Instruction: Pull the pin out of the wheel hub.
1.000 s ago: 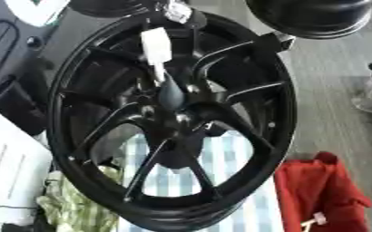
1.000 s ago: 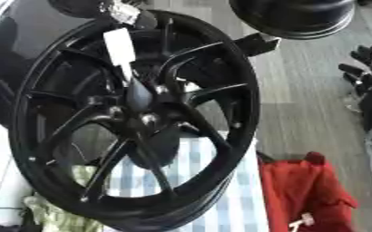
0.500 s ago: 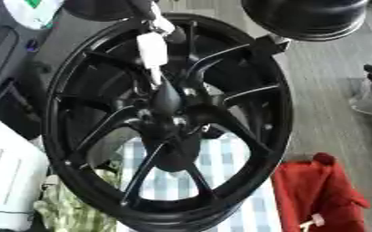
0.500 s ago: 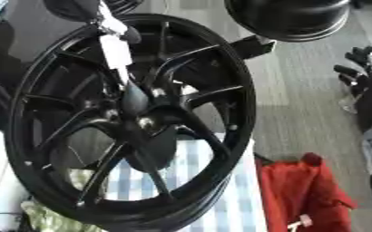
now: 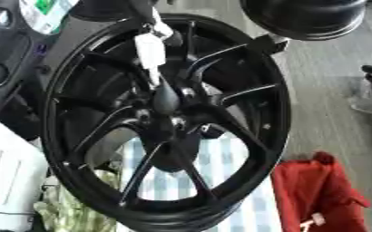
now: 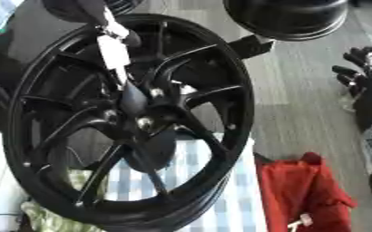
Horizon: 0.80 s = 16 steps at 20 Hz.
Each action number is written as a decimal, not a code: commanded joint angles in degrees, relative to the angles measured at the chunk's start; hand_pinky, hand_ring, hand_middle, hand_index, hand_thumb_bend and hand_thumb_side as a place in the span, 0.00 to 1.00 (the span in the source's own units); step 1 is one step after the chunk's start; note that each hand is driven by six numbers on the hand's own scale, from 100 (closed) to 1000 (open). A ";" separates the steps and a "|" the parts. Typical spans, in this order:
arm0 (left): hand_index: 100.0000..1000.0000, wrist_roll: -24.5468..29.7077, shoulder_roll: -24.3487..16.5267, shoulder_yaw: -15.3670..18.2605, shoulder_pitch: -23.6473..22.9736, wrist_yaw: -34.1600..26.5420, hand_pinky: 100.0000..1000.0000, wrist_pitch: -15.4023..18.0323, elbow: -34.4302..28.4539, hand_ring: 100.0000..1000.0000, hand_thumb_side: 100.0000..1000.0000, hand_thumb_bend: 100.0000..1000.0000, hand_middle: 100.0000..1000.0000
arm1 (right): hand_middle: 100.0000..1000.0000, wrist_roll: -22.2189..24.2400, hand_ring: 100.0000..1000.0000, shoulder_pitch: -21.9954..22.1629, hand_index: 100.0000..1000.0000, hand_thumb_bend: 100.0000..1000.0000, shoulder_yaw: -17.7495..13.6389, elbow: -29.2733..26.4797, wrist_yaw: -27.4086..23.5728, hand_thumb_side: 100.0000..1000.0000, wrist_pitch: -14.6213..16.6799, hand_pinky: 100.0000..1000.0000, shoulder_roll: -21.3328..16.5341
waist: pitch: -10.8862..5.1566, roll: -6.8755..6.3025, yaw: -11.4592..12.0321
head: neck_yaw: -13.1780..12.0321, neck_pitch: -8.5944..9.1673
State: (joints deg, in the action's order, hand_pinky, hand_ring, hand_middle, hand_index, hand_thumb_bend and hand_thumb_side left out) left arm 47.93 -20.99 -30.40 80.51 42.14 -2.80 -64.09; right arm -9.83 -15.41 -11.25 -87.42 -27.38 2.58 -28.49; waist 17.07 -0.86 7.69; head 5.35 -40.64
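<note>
A big black spoked wheel hub [image 5: 252, 77] fills the middle of both views, tilted toward me. At its centre sits a dark tapered pin [image 5: 165, 97], with a white piece [image 5: 149, 50] reaching up from it toward the rim. My left hand [image 5: 145, 16] comes in from the top left, and its tip lies against the upper end of the white piece. The grip itself is hidden. My right hand [image 6: 362, 77] rests open at the right edge, fingers spread, well clear of the hub.
A second black round part [image 5: 304, 16] sits at the top right, close to the hub's rim. Red fabric [image 5: 320, 190] lies at the lower right. A blue-checked cloth [image 5: 221, 167] lies under the hub, a white box [image 5: 7, 181] at the left.
My left hand has moved a little sideways at the upper end of the white piece. The whole picture has shifted a little, so the camera moved; the right hand stays put.
</note>
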 commanded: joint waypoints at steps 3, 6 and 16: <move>0.76 -0.39 0.40 1.22 0.95 1.29 0.88 1.06 2.25 0.83 0.62 0.51 0.76 | 0.79 0.02 0.72 -0.66 0.81 0.00 -0.21 -0.25 0.20 0.75 -0.17 0.90 -1.88 | -1.55 0.19 -0.22 | -0.31 0.48; 0.75 0.64 0.81 1.27 0.93 0.92 0.88 1.67 3.11 0.83 0.62 0.51 0.76 | 0.79 -0.08 0.72 -0.75 0.81 0.00 -0.20 -0.18 0.19 0.75 -0.25 0.90 -1.86 | -1.54 0.17 -0.33 | -0.38 0.43; 0.72 1.82 1.76 1.14 0.78 2.21 0.88 3.27 4.79 0.83 0.55 0.48 0.76 | 0.79 -0.37 0.72 -0.97 0.81 0.00 -0.09 -0.15 0.08 0.75 -0.45 0.90 -1.84 | -1.50 0.05 -0.54 | -0.64 0.05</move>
State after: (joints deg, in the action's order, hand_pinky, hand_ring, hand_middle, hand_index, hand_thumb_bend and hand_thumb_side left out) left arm 49.56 -18.56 -29.83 80.19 44.17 0.14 -58.97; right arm -9.96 -15.65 -11.21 -87.11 -27.38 2.34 -28.49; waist 17.07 -0.90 7.16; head 4.84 -40.68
